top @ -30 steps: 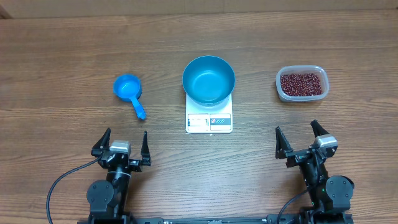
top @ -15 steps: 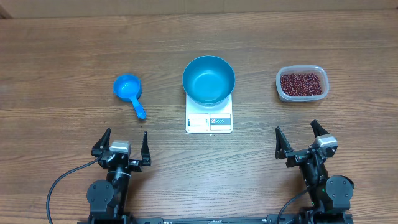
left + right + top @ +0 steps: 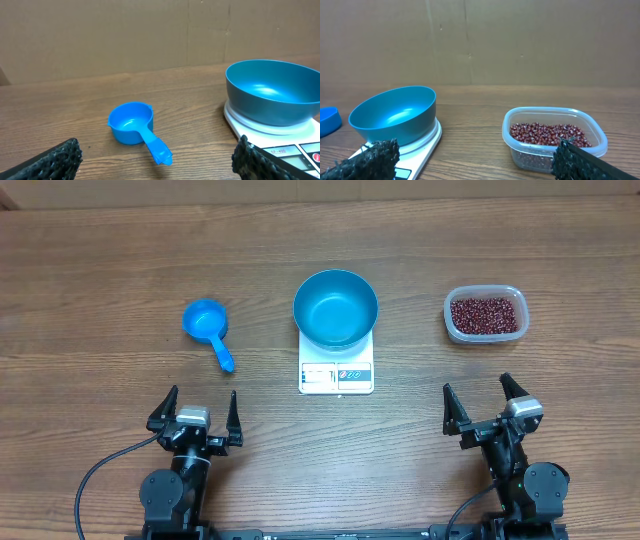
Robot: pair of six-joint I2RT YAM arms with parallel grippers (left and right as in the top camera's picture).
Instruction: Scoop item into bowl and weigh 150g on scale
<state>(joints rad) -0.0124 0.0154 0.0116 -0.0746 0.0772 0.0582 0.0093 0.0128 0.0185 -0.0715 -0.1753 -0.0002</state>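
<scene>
Beans [image 3: 485,315] fill a tub [image 3: 450,330] straight ahead of the right claw [image 3: 476,385]; the bowl [image 3: 335,308] on the scale [image 3: 336,377] sits ahead-left. Left claw [image 3: 203,392] and right claw gape wide, empty.

Small blue handled scoop [image 3: 209,329] lying on the wooden desk [image 3: 100,270] at left, clear plastic tub [image 3: 484,339] sitting at right, cardboard wall [image 3: 100,35] standing behind.

- Table [image 3: 100,260]: wood grain, matt.
- Bowl [image 3: 335,308]: smooth, glossy.
- Scoop [image 3: 205,320]: smooth plastic, slight sheen.
- Tub [image 3: 550,109]: clear plastic.
- Scale [image 3: 336,377]: smooth white plastic.
- Beans [image 3: 486,314]: faintly shiny skins.
- Finger pads [image 3: 52,159]: rough, matt.
</scene>
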